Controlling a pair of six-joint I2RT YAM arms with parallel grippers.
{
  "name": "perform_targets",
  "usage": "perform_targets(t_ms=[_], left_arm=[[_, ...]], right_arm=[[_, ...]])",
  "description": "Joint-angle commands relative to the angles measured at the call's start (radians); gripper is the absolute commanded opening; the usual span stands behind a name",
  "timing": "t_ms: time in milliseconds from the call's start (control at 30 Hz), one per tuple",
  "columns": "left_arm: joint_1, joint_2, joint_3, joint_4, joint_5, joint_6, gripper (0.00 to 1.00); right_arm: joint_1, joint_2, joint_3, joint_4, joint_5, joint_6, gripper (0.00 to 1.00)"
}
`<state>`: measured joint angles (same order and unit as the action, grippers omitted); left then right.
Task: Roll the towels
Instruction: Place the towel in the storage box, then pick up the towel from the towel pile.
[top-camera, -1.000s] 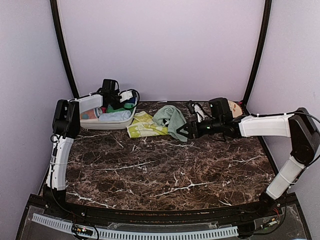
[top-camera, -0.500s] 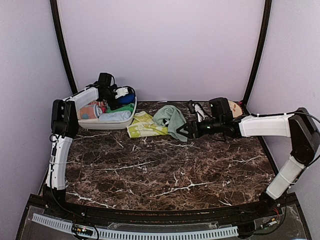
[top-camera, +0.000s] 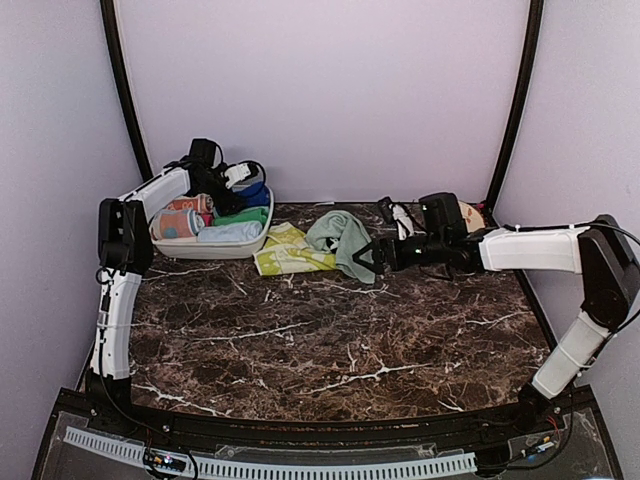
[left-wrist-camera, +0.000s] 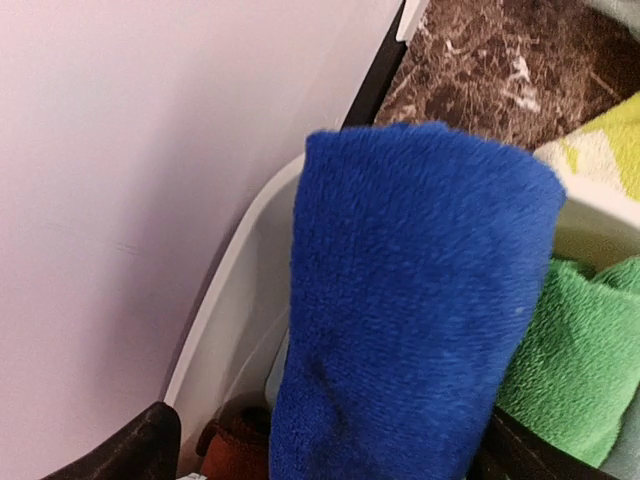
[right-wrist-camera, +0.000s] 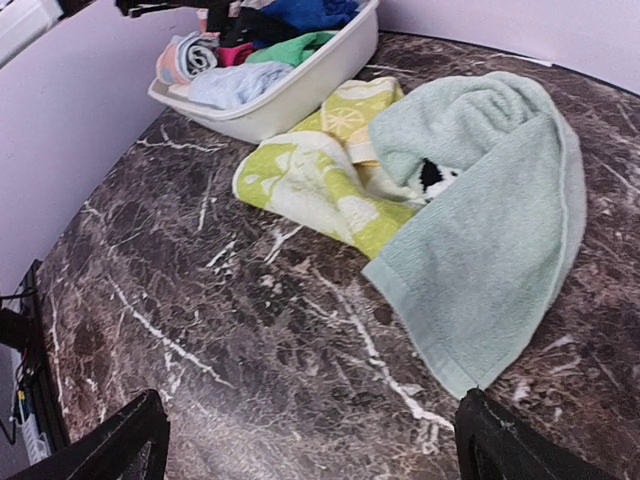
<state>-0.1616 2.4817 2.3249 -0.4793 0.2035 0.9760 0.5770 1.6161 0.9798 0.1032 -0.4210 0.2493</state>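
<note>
Overhead view: marble table (top-camera: 330, 340) with both arms stretched toward its far edge. At the back left corner the left gripper (top-camera: 245, 183) hangs over the far end of a white tub (top-camera: 215, 248), directly above the blue towel (top-camera: 256, 194), which sits rolled inside the tub. A green roll (top-camera: 245, 214), a pale blue roll (top-camera: 230, 232) and patterned rolls (top-camera: 180, 215) fill the rest of the tub. The right gripper (top-camera: 372, 258) lies low over the table, jaws apart, just beside the right edge of the mint towel (top-camera: 340, 238). That towel is crumpled and unrolled, overlapping the yellow-green patterned towel (top-camera: 288, 250), which lies just beside the tub. A beige plate (top-camera: 472, 213) shows behind the right arm.

Left wrist view: the left gripper (left-wrist-camera: 325, 450) is released, with its fingers (left-wrist-camera: 140, 450) spread to the lower corners. The blue towel (left-wrist-camera: 420, 300) stands as an upright roll between them, beside the tub wall (left-wrist-camera: 235, 290) and touching the green roll (left-wrist-camera: 565, 350). The finger at the lower left is clear of the cloth.

Right wrist view: the right gripper (right-wrist-camera: 320, 445) is released, its fingers (right-wrist-camera: 135, 440) wide apart with only bare table (right-wrist-camera: 200, 320) between them. The mint towel (right-wrist-camera: 490, 220) lies ahead, draped over the yellow-green patterned towel (right-wrist-camera: 310, 180), with the tub (right-wrist-camera: 300, 90) beyond.
</note>
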Motion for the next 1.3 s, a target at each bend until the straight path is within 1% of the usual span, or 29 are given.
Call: perform_targets(t_ms=[0, 133, 200, 233, 333, 400, 467, 567, 667, 800, 933, 1067, 1133, 1233, 1267], left_arm=[[-0.005, -0.145, 0.055, -0.038, 0.079, -0.146, 0.99], [-0.006, -0.173, 0.067, -0.081, 0.109, -0.176, 0.99], [-0.004, -0.182, 0.068, -0.094, 0.113, -0.18, 0.99], [-0.004, -0.185, 0.069, -0.098, 0.112, -0.183, 0.99], [-0.003, -0.198, 0.068, -0.109, 0.112, -0.197, 0.99], [-0.001, -0.204, 0.065, -0.106, 0.111, -0.211, 0.99], [-0.004, -0.209, 0.046, -0.125, 0.123, -0.199, 0.99], [-0.012, -0.21, 0.015, -0.159, 0.123, -0.208, 0.99], [-0.011, -0.223, 0.016, -0.22, 0.184, -0.271, 0.98], [-0.01, -0.284, -0.021, -0.284, 0.258, -0.366, 0.98], [0.001, -0.381, -0.139, -0.326, 0.305, -0.42, 0.98], [-0.001, -0.489, -0.332, -0.367, 0.371, -0.395, 0.98], [-0.008, -0.551, -0.492, -0.332, 0.391, -0.388, 0.98], [-0.032, -0.619, -0.624, -0.311, 0.388, -0.373, 0.97], [-0.039, -0.636, -0.654, -0.313, 0.386, -0.371, 0.97]], right_arm=[[-0.018, -0.013, 0.062, -0.04, 0.207, -0.005, 1.0], [-0.021, -0.013, 0.099, -0.097, 0.454, 0.008, 1.0], [-0.045, 0.014, 0.155, -0.172, 0.5, 0.031, 1.0], [-0.061, 0.028, 0.18, -0.21, 0.49, 0.042, 1.0], [-0.125, 0.081, 0.194, -0.216, 0.299, 0.077, 1.0], [-0.152, 0.14, 0.218, -0.229, 0.248, 0.101, 1.0], [-0.154, 0.192, 0.265, -0.282, 0.255, 0.096, 1.0], [-0.146, 0.215, 0.253, -0.221, 0.263, 0.119, 0.94], [-0.122, 0.313, 0.334, -0.276, 0.269, 0.114, 0.84], [-0.086, 0.423, 0.421, -0.311, 0.258, 0.121, 0.81], [-0.065, 0.48, 0.463, -0.307, 0.216, 0.145, 0.77], [-0.044, 0.537, 0.495, -0.33, 0.191, 0.171, 0.72], [-0.032, 0.564, 0.52, -0.349, 0.172, 0.187, 0.65], [-0.015, 0.579, 0.538, -0.356, 0.156, 0.207, 0.51], [-0.014, 0.574, 0.54, -0.356, 0.153, 0.214, 0.45]])
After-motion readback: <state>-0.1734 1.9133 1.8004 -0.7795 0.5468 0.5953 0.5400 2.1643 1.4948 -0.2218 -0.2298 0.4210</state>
